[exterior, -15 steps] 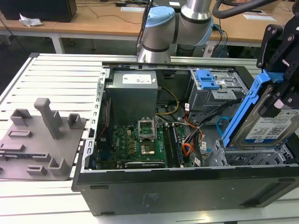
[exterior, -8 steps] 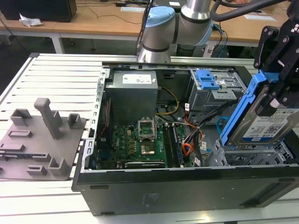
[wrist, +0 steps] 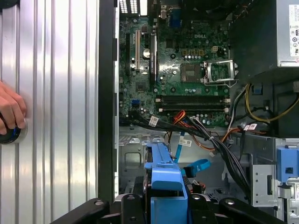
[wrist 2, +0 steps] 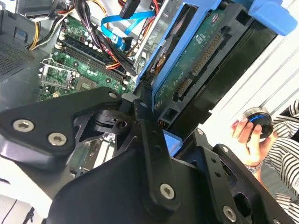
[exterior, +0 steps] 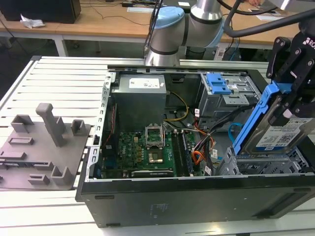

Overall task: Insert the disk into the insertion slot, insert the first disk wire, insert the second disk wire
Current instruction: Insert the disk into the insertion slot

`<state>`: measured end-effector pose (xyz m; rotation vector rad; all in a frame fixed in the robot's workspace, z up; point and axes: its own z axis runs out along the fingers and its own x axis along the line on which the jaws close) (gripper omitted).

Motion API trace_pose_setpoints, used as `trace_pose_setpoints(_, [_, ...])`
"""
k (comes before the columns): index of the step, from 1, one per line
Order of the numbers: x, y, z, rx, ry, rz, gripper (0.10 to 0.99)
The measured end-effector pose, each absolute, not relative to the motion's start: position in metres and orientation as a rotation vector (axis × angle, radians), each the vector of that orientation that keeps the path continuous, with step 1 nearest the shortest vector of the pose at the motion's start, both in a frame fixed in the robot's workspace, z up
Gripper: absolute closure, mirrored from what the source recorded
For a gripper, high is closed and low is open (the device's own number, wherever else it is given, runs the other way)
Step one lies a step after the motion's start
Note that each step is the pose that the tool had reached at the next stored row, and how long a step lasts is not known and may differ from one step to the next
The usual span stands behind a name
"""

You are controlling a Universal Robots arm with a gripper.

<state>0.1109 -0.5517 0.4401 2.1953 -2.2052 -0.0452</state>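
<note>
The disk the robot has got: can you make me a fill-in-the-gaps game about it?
1. The tool grips the disk by its bright ____ frame.
2. The disk hangs just ____ the insertion slot, not inside it.
3. The disk is ____, not lying flat.

Missing words: blue; above; tilted.

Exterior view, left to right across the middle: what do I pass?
In order: grey fixture plate → motherboard → drive cage with blue latch → the disk, tilted and gripped by the tool.
</note>
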Motion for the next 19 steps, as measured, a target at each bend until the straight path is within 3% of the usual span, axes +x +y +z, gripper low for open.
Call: trace_pose_setpoints(19, [0.113, -0.549, 0.402, 2.201, -2.198, -0.046, 0.722])
